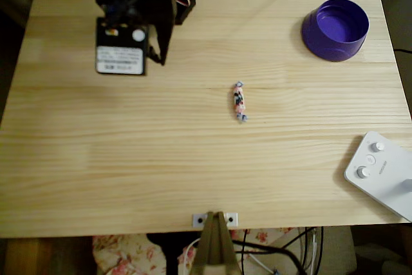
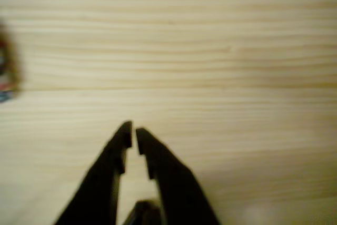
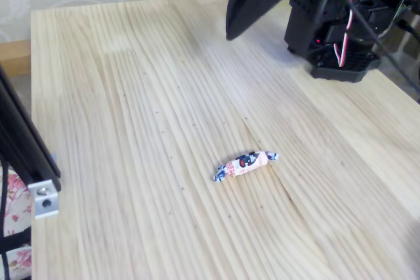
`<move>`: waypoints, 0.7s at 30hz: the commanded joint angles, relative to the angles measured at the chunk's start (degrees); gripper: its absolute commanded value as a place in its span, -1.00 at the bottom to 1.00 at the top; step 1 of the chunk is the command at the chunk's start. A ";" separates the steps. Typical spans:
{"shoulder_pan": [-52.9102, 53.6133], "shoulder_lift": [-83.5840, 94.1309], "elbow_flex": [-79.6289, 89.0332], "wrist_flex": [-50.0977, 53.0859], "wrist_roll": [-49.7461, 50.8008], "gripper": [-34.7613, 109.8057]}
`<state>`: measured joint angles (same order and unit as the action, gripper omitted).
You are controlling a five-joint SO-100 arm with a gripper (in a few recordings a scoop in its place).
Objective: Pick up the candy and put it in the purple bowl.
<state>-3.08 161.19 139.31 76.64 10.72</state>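
Pale pine worktop (image 1: 129, 159), broad and bare around the middle. Black arm (image 1: 138, 11) at the far-left corner in the overhead view. Purple bowl (image 1: 335, 29) at the far-right corner, well apart from the candy (image 1: 239, 102) lying mid-board. Jaws (image 2: 131, 133) fully closed, holding nothing, hovering above wood.

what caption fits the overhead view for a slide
Candy lying untouched mid-table, purple bowl at the far right corner, gripper near its base, away from both.
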 commanded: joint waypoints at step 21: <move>-26.72 -23.29 -21.53 0.18 25.84 -0.54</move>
<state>-26.81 140.27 122.52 80.95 33.31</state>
